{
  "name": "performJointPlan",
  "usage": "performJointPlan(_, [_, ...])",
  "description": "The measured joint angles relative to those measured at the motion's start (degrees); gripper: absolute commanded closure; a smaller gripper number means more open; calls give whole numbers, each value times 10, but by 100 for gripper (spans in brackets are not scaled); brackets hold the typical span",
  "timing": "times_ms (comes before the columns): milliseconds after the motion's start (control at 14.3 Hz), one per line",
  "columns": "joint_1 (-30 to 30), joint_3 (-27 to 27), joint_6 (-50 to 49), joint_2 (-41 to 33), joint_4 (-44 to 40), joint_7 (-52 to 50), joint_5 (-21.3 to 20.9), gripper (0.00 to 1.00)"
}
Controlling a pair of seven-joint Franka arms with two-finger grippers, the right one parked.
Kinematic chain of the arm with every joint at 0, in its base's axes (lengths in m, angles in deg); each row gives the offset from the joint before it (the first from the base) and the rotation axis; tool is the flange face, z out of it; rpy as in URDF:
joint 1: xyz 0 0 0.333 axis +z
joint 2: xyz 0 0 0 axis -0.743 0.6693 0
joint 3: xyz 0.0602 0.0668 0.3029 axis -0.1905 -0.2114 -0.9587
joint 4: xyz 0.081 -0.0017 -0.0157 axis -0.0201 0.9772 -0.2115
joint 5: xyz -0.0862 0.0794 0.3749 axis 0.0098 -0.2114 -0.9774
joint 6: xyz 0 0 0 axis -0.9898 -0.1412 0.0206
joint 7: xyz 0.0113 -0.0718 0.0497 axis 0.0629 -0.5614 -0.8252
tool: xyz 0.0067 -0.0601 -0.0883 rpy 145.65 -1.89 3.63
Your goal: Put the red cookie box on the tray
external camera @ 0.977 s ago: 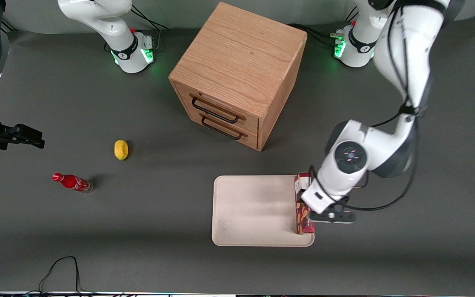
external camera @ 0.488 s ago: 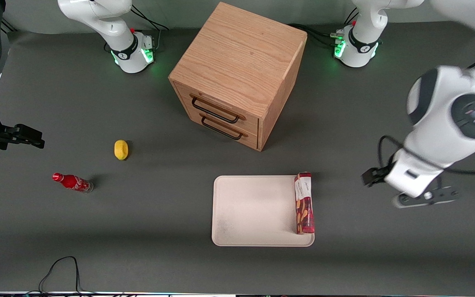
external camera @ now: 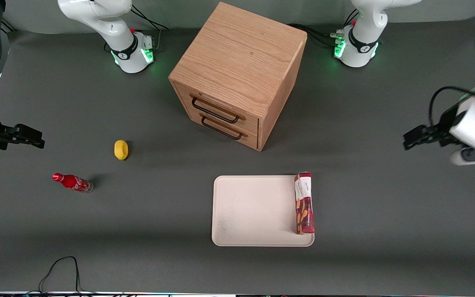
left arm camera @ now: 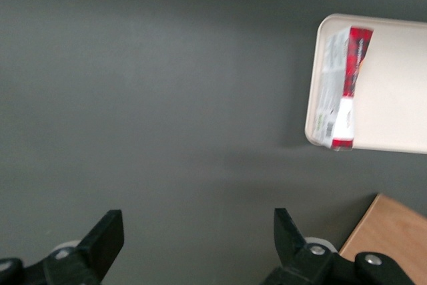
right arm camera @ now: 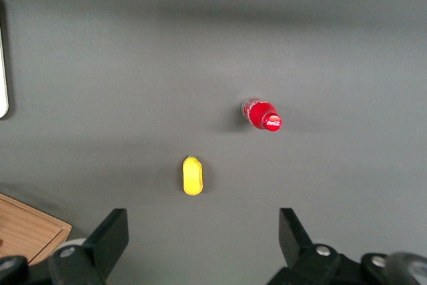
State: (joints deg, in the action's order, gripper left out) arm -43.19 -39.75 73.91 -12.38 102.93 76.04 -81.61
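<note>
The red cookie box (external camera: pixel 304 203) stands on its thin edge on the tray (external camera: pixel 254 210), along the tray's rim toward the working arm's end. In the left wrist view the red cookie box (left arm camera: pixel 341 88) shows against the tray (left arm camera: pixel 393 85) rim. My gripper (external camera: pixel 417 136) hangs high over bare table toward the working arm's end, well away from the tray. Its fingers (left arm camera: pixel 105 235) are spread wide in the wrist view, the gripper (left arm camera: pixel 197 235) open with only grey table between them.
A wooden two-drawer cabinet (external camera: pixel 239 72) stands farther from the front camera than the tray. A yellow lemon-like object (external camera: pixel 121 149) and a small red cola bottle (external camera: pixel 71 182) lie toward the parked arm's end. A black cable (external camera: pixel 62 270) loops near the table's front edge.
My gripper let go of the red cookie box, rose and swung away toward the working arm's end. The box stays standing on the tray.
</note>
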Motion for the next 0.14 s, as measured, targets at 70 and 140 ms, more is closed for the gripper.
performJointPlan(70, [4, -2, -12, -12, 4, 8, 1, 0])
performJointPlan(140, [4, -3, -22, -20, 5, 15, 1, 0])
